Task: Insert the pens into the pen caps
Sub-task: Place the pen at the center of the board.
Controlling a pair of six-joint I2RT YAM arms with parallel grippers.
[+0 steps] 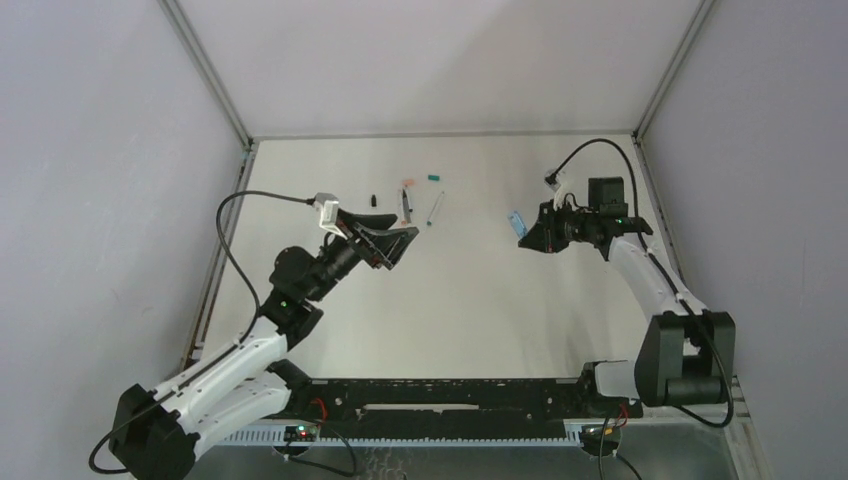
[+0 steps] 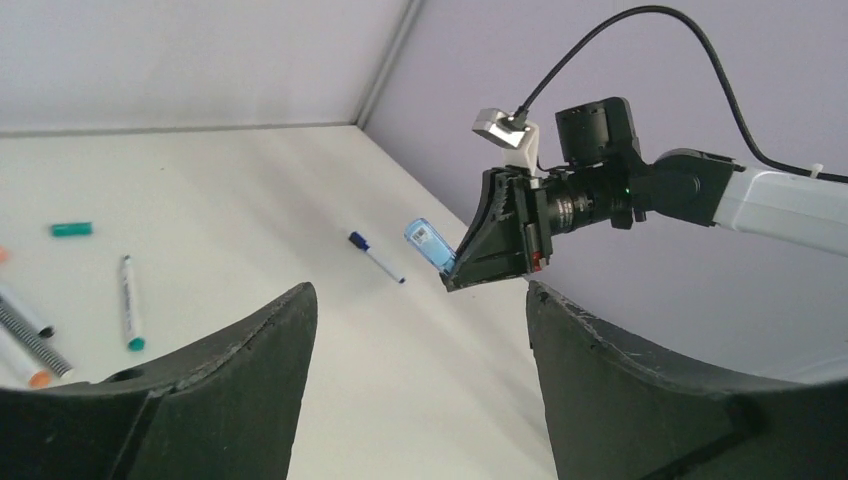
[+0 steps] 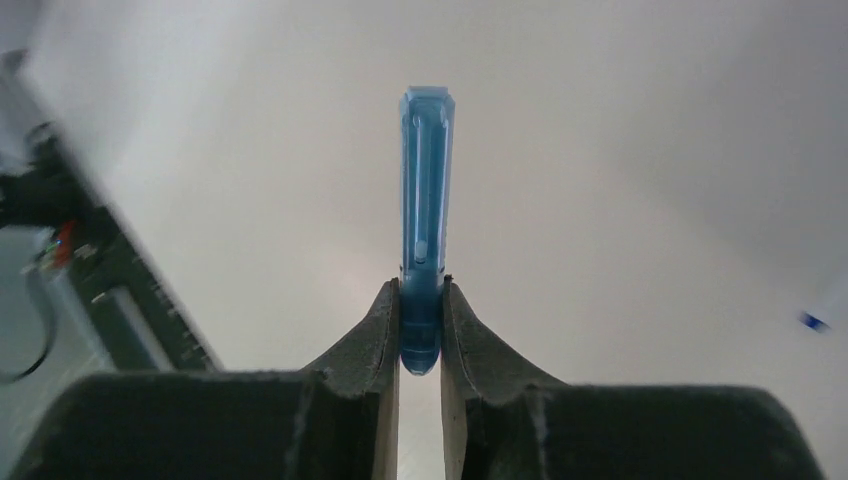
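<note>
My right gripper [image 1: 522, 232] is shut on the thick light-blue pen [image 1: 517, 218] and holds it above the table at the right. In the right wrist view the jaws [image 3: 421, 288] pinch its lower end and the pen [image 3: 427, 180] sticks straight out past them. The left wrist view also shows that pen [image 2: 428, 243]. My left gripper [image 1: 400, 245] is open and empty, raised above the table [image 2: 420, 295]. Thin pens [image 1: 405, 205] and a teal-tipped pen [image 1: 436, 207] lie at the back. A teal cap [image 1: 434, 177], a salmon cap [image 1: 407, 183] and a black cap [image 1: 372, 198] lie near them.
In the left wrist view a blue-tipped white pen [image 2: 377, 257] lies alone on the table, with the teal cap [image 2: 72, 229] and teal-tipped pen [image 2: 128, 302] to its left. Grey walls enclose the table [image 1: 470, 320] on three sides.
</note>
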